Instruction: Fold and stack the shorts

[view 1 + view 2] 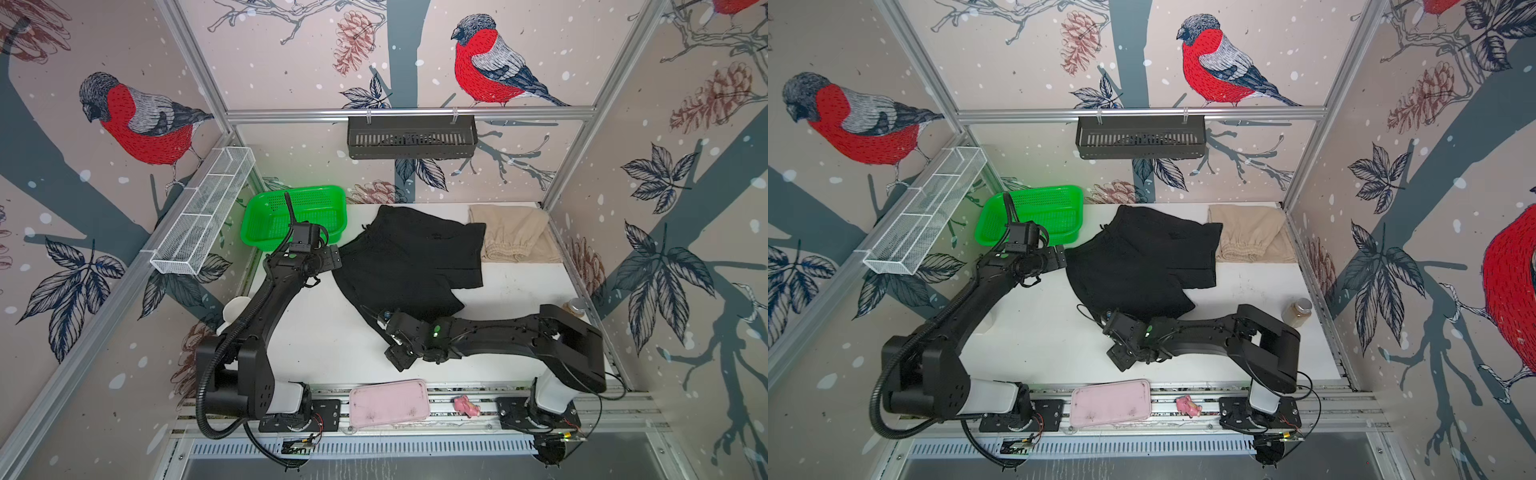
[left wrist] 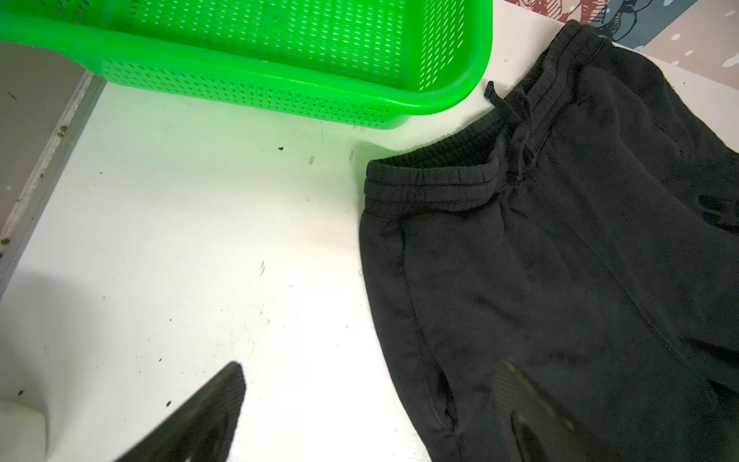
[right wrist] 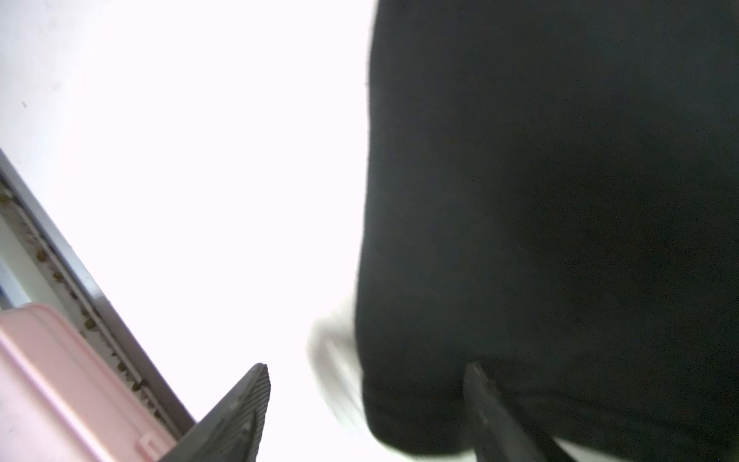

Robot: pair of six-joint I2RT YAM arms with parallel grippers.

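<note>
In both top views the black shorts (image 1: pixel 409 257) lie spread across the middle of the white bench (image 1: pixel 324 332), waistband toward the left arm and legs trailing toward the near right. The beige shorts (image 1: pixel 515 235) sit folded in the far right corner, touching the black pair's edge. The right gripper (image 1: pixel 380 318) sits at the near hem of the black pair; the left gripper (image 1: pixel 1059 257) hovers beside the waistband.

The left wrist view shows its jaws spread wide and empty, one finger over bare bench, the other above black cloth, the waistband just beyond them beside the green basket (image 2: pixel 280 60).

The right wrist view (blurred and overexposed) shows jaws parted, astride the hem edge, gripping nothing. The shorts' long axis runs between the two grippers, so each arm is nearest its own end.
</note>
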